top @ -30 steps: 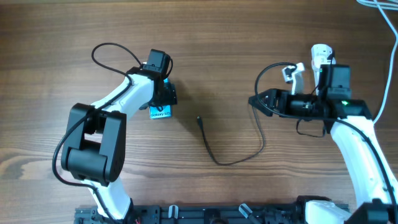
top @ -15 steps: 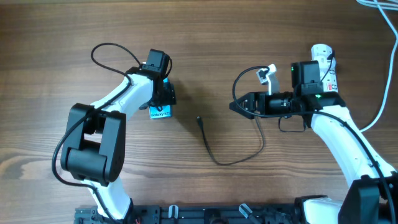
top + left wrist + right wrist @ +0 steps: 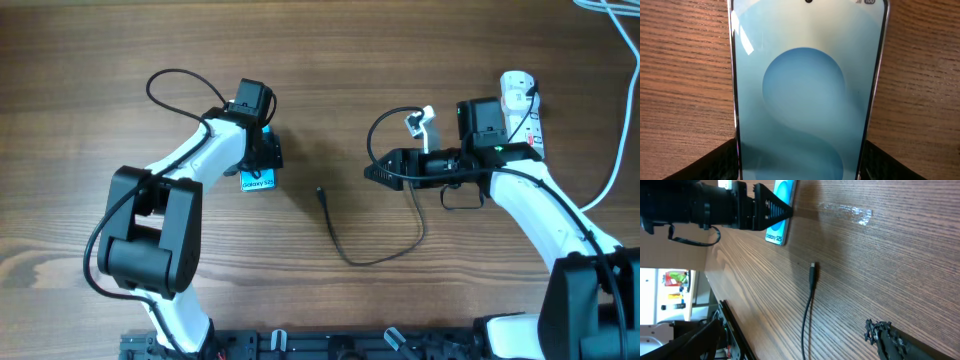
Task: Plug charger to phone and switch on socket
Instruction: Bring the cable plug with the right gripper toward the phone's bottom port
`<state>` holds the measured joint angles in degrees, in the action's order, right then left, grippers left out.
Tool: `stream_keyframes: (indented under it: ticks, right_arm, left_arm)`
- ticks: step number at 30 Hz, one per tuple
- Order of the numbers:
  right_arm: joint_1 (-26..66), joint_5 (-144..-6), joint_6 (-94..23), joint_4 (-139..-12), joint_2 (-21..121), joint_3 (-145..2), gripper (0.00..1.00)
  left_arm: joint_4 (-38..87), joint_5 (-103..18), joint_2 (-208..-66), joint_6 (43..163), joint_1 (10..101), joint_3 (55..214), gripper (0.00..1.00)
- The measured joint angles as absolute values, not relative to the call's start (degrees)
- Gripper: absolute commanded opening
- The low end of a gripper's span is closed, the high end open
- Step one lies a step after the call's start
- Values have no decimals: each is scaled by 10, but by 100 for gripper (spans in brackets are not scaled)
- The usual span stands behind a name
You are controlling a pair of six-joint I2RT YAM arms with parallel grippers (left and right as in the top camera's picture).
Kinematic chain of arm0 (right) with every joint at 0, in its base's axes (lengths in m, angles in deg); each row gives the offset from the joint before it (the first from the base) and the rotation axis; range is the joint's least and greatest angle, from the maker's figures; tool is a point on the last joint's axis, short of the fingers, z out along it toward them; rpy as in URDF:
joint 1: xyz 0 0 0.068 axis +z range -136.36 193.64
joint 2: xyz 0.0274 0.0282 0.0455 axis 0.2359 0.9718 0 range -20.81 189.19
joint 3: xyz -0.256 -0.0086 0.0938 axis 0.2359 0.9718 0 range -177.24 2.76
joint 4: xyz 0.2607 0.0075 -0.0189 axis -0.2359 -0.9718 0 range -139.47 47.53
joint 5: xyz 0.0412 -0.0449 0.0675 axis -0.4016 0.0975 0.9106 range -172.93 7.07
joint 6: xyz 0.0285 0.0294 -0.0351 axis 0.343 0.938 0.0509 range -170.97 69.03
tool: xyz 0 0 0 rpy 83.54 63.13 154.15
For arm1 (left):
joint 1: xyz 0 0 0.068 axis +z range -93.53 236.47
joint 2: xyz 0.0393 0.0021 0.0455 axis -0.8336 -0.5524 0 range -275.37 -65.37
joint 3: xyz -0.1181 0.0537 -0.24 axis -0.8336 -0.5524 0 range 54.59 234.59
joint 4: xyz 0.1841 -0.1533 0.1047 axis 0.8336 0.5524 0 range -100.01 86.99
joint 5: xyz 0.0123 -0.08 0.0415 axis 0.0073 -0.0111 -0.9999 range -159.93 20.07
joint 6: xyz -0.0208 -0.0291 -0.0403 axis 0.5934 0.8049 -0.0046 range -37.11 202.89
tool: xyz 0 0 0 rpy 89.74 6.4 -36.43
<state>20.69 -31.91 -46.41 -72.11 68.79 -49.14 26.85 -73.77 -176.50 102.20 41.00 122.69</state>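
The phone (image 3: 257,180) lies flat on the wooden table, its light blue screen filling the left wrist view (image 3: 805,85). My left gripper (image 3: 263,152) is shut on its middle, one black finger on each long edge. The charger (image 3: 345,250), a thin black cable, curves across the middle of the table. Its connector end (image 3: 320,191) lies right of the phone and also shows in the right wrist view (image 3: 813,269). My right gripper (image 3: 373,172) is open and empty, above and to the right of the connector. The socket (image 3: 518,88) lies at the far right, partly hidden by the right arm.
A thick white cord (image 3: 627,70) runs down the table's right edge from the back corner. A black rail (image 3: 330,345) lines the table's front edge. The right wrist view shows the phone (image 3: 780,210) held by the left gripper, and both fingers (image 3: 885,335) of my right gripper.
My right arm has swung left from beside the socket toward the middle of the table, closer to the cable's connector end. The left arm, the phone and the cable have not moved.
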Motion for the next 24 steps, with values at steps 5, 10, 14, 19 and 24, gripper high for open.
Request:
stream_keyframes:
  ticks: [5, 10, 14, 19, 24]
  right_arm:
    - [208, -313, -464, -715, 701, -491, 100]
    - [226, -309, -462, -698, 711, -491, 100]
    - [250, -306, -460, -677, 716, -491, 100]
    - [283, -306, -432, -635, 731, -491, 100]
    - [318, -309, -393, -591, 753, -492, 100]
  left_arm:
    - [271, -718, -1764, 997, 417, 1227, 75]
    - [272, -695, -1762, 976, 422, 1228, 75]
    - [270, -658, -1761, 962, 423, 1229, 75]
    - [271, -609, -1761, 956, 437, 1231, 75]
    - [274, -553, -1761, 949, 461, 1232, 75]
